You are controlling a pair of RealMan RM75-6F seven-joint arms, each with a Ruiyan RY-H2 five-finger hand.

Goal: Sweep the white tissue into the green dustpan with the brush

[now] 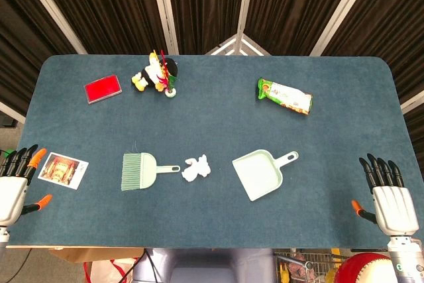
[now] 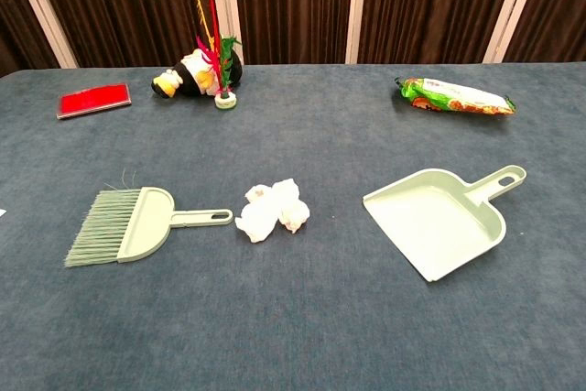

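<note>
A crumpled white tissue lies in the middle of the blue table. To its left lies the pale green brush, bristles pointing left and handle toward the tissue. To the right rests the green dustpan, handle pointing up and right, its mouth toward the near left. My left hand hovers at the table's left edge, fingers spread, holding nothing. My right hand is at the right edge, also spread and empty. Neither hand shows in the chest view.
A photo card lies by my left hand. At the back sit a red box, a penguin plush toy with a small potted plant, and a green snack bag.
</note>
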